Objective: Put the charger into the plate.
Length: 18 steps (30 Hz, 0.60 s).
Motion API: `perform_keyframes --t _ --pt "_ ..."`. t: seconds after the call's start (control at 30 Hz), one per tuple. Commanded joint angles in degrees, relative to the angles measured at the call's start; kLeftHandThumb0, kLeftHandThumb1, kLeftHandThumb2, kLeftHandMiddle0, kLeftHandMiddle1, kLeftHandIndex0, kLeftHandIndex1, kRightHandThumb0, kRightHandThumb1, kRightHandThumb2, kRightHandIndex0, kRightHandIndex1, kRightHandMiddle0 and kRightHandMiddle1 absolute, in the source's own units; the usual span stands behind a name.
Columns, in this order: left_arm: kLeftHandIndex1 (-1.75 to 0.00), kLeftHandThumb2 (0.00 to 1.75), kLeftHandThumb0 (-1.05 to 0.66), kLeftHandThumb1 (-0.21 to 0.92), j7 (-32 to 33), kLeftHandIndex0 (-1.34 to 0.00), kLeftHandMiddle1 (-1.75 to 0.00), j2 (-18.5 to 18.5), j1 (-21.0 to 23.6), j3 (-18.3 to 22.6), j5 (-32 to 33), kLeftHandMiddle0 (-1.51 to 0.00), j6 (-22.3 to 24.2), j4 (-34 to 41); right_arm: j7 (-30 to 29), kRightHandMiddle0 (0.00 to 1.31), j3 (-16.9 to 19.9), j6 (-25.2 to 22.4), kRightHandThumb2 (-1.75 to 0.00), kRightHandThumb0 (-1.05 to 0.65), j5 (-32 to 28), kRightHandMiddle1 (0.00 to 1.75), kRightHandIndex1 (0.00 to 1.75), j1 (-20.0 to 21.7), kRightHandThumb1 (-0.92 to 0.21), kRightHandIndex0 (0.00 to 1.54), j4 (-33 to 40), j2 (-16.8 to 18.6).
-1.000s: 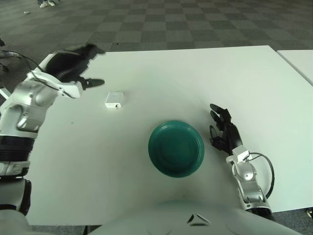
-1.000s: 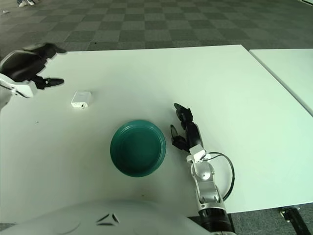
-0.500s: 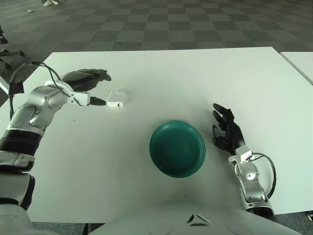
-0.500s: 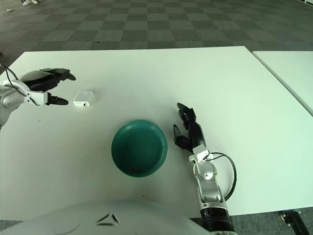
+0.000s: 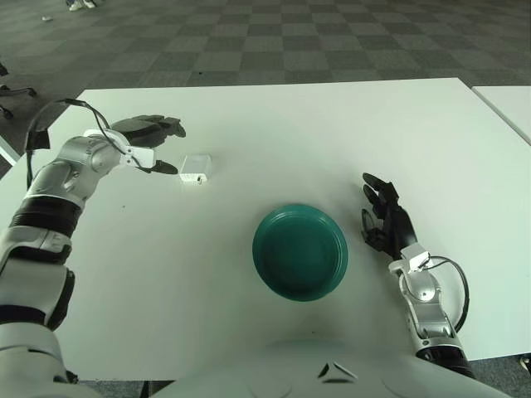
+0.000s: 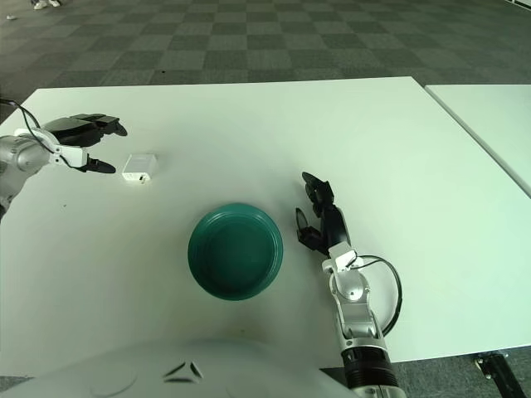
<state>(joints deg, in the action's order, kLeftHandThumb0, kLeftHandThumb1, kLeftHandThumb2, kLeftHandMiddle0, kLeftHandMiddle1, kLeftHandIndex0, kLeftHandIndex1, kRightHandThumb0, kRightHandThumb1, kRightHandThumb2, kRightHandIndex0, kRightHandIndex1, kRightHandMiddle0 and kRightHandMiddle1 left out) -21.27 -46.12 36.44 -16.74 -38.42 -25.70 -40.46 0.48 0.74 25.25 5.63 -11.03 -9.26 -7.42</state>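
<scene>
1. White is covering most of the scene: a white table [image 5: 274, 124] is spreading across both views; beyond its far edge a grey checkered floor [image 5: 290, 41] is showing; a second white table [image 5: 510, 104] is peeking in at the 3 o'clock edge.

2. The charger [image 5: 195, 168], a small white block, is lying flat on the table at about 10 o'clock from the plate; it is sitting well apart from the plate and is not inside it; a small dark mark is showing on its near face.

3. The plate [image 5: 299, 251], dark green and round, is sitting near the middle of the table towards the near edge; nothing is lying in it.

4. The left hand [image 5: 152, 143] is hovering just beside the charger at its 9 o'clock side; its dark fingers [image 5: 163, 126] are spreading apart, with the upper ones reaching over towards the charger and the lower one pointing at its near corner; the fingers are released and are grasping nothing; a small gap is showing between the lower fingertip and the charger.

5. The right hand [image 5: 383, 218] is showing at 3 o'clock of the plate, near its rim but apart from it; its fingers are lying loose and slightly bent, holding nothing; a thin black cable [image 5: 452, 290] is looping beside its wrist.
</scene>
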Motion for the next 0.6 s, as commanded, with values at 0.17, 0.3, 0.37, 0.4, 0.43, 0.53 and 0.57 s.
perform_keyframes --t 0.17,0.3,0.37,0.4,0.43,0.53,0.57 --pt "-0.84 0.29 -1.05 0.92 2.82 0.0 -0.01 0.8 2.44 -1.2 0.25 -0.08 -1.98 -7.01 -0.31 0.0 0.27 -0.29 -0.69 -0.77 -0.02 0.62 0.0 -2.31 -0.92 0.22 -4.08 0.23" --pt "-0.83 0.29 -1.05 0.92 4.54 0.0 0.0 1.02 2.85 -1.64 -0.01 -0.08 -2.23 -8.45 -0.66 0.0 0.32 0.51 -0.7 -0.76 0.3 0.63 0.01 -2.25 -0.92 0.22 -4.61 0.2" --pt "-0.83 0.28 -1.05 0.92 5.94 0.0 0.0 1.29 3.14 -1.99 -0.4 -0.07 -2.07 -9.48 -0.79 0.0 0.37 0.59 -0.7 -0.76 0.38 0.63 0.01 -2.13 -0.92 0.23 -5.04 0.09" --pt "-0.83 0.28 -1.05 0.92 6.48 0.0 0.0 1.4 3.29 -2.16 -0.55 -0.07 -2.02 -9.93 -0.82 0.0 0.38 0.6 -0.7 -0.75 0.39 0.63 0.01 -2.08 -0.92 0.23 -5.2 0.04" --pt "-0.83 0.27 -1.05 0.92 6.85 0.0 0.0 1.47 3.42 -2.31 -0.64 -0.06 -2.02 -10.27 -0.84 0.0 0.39 0.62 -0.71 -0.75 0.39 0.63 0.01 -2.04 -0.92 0.23 -5.31 0.01" --pt "-0.83 0.27 -1.05 0.92 7.79 0.0 0.0 2.06 4.02 -2.96 -0.93 -0.06 -1.79 -11.64 -0.7 0.0 0.48 0.27 -0.71 -0.75 0.03 0.63 0.01 -1.95 -0.92 0.23 -5.49 0.03" --pt "-0.82 0.28 -1.05 0.92 8.07 0.0 0.0 2.27 4.22 -3.2 -1.03 -0.06 -1.75 -12.1 -0.64 0.0 0.51 0.15 -0.71 -0.75 -0.06 0.63 0.01 -1.92 -0.92 0.23 -5.54 0.04"
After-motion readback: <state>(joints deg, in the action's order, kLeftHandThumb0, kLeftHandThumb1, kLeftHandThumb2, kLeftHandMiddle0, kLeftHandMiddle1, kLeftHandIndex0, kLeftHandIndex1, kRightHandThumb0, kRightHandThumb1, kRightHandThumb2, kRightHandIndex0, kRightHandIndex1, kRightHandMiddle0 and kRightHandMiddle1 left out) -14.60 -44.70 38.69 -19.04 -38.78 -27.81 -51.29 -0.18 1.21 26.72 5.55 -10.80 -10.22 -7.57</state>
